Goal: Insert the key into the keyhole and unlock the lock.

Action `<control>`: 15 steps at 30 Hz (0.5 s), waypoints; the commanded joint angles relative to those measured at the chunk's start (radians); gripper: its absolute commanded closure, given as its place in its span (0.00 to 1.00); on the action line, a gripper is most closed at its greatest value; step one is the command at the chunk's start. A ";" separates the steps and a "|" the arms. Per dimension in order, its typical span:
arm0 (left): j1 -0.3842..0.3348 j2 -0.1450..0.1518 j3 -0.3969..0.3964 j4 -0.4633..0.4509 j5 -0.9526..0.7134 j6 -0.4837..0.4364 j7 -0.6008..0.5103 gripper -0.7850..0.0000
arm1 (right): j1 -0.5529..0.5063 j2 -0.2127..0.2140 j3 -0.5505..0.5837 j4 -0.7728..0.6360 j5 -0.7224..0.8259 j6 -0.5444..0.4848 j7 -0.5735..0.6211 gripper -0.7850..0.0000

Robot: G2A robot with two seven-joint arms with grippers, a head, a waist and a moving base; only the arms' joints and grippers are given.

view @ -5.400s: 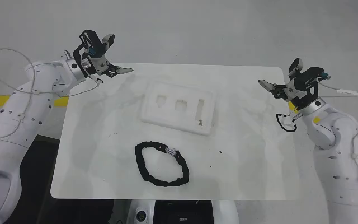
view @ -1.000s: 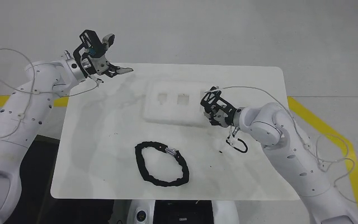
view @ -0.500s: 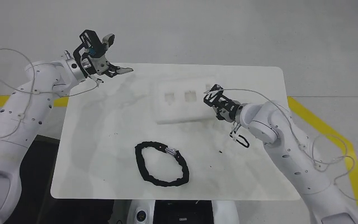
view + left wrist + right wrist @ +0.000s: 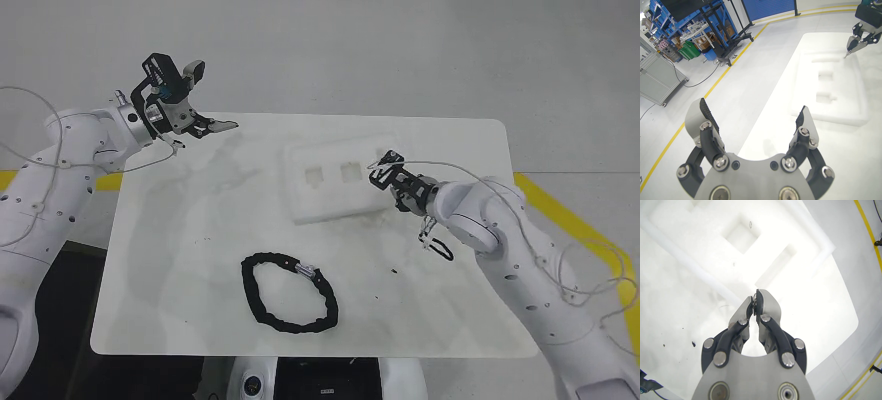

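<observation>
1. The key point(image 4: 754, 305) is clamped between the pads of the right gripper point(image 4: 754, 294). Only a thin metal edge is exposed, so its blade and shape cannot be determined.
2. The keyhole cannot be made out on the metal cylinder point(image 4: 306, 269) of the lock point(image 4: 252, 296). The detail is too small in the top view.
3. A small ring-shaped item point(image 4: 750, 224) is seen in a recess of the foam tray point(image 4: 330, 203). It is too small to be identified.
</observation>
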 commanded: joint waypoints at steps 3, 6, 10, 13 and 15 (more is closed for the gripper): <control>0.000 0.000 0.000 0.000 0.000 0.000 0.000 0.00 | 0.036 -0.014 -0.052 0.051 -0.025 0.002 -0.012 1.00; 0.000 0.000 0.000 0.000 0.000 0.000 0.000 0.00 | 0.059 -0.021 -0.059 0.069 -0.022 0.014 -0.014 1.00; 0.000 0.000 0.000 0.000 0.000 0.000 0.000 0.00 | 0.066 -0.018 -0.030 0.053 -0.001 0.015 0.012 1.00; 0.000 0.000 0.000 0.000 0.000 0.000 0.000 0.00 | 0.054 -0.012 0.009 0.019 0.028 0.012 0.026 1.00; 0.000 0.000 0.000 0.000 0.000 0.000 0.000 0.00 | 0.043 -0.008 0.035 -0.006 0.051 0.009 0.026 1.00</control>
